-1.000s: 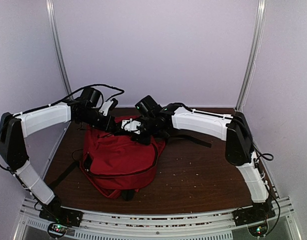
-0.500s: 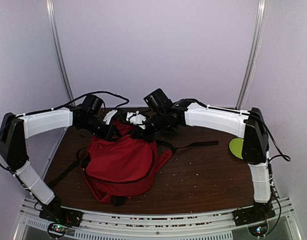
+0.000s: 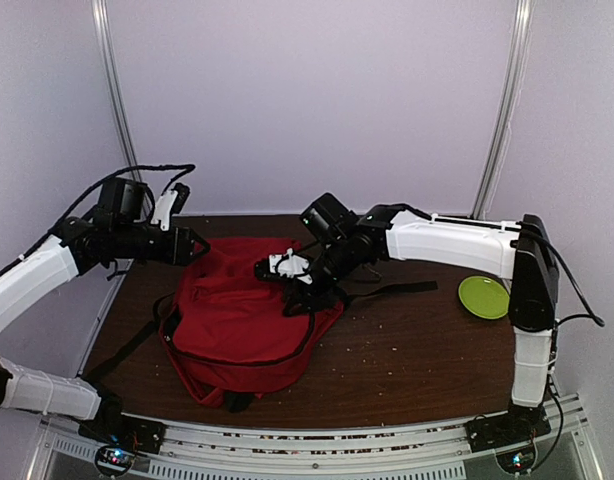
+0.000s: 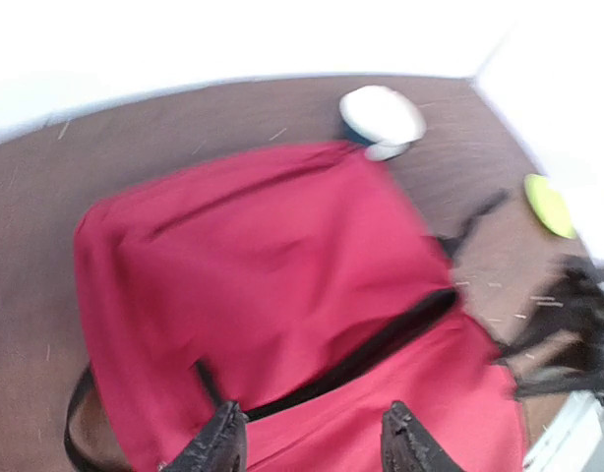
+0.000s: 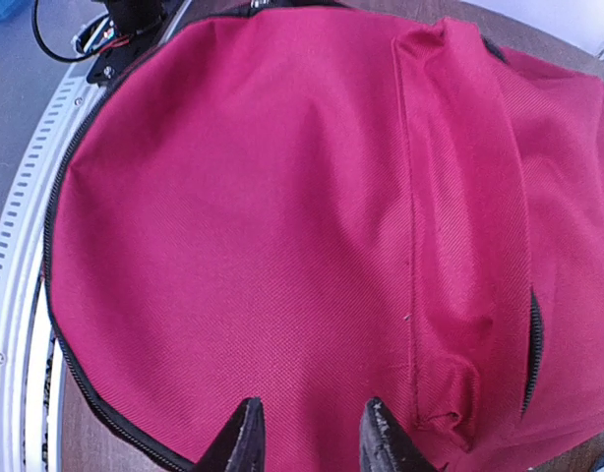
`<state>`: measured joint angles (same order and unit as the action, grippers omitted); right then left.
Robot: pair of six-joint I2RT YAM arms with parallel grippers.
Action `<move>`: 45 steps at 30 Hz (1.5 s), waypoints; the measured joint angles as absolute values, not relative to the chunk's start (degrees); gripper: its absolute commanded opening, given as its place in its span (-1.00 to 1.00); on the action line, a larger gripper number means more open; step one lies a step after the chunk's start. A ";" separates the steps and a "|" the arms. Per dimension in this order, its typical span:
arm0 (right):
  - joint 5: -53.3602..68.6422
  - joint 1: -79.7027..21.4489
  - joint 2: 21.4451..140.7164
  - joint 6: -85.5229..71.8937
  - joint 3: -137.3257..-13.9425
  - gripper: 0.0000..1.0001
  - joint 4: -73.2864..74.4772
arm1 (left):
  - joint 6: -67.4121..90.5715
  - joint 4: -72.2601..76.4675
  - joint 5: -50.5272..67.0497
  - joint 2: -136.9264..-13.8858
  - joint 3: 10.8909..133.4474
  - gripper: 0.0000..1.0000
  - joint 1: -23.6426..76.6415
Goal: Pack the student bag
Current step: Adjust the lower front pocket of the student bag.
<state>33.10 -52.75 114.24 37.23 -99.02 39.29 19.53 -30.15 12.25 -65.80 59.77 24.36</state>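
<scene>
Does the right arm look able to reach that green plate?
Probably yes: the green plate lies bare on the table near the elbow of the right arm, nothing around it; the arm, stretched over the red bag, would have to fold back.

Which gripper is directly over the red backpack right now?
The right gripper: it hangs over the red backpack, whose fabric fills its wrist view. The left gripper sits off the backpack's far-left corner.
</scene>
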 measured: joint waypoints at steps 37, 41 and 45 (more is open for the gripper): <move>34.92 -52.75 113.78 28.71 -100.31 -0.25 37.30 | 45.12 -10.15 19.86 -71.13 47.13 -1.00 15.31; 34.94 -52.75 114.72 28.62 -101.23 -0.25 37.39 | 43.16 -10.39 19.00 -67.13 45.95 -1.00 15.31; 34.92 -52.75 117.54 28.10 -105.03 -0.25 37.95 | 41.17 -9.45 19.29 -66.19 44.34 -1.00 15.31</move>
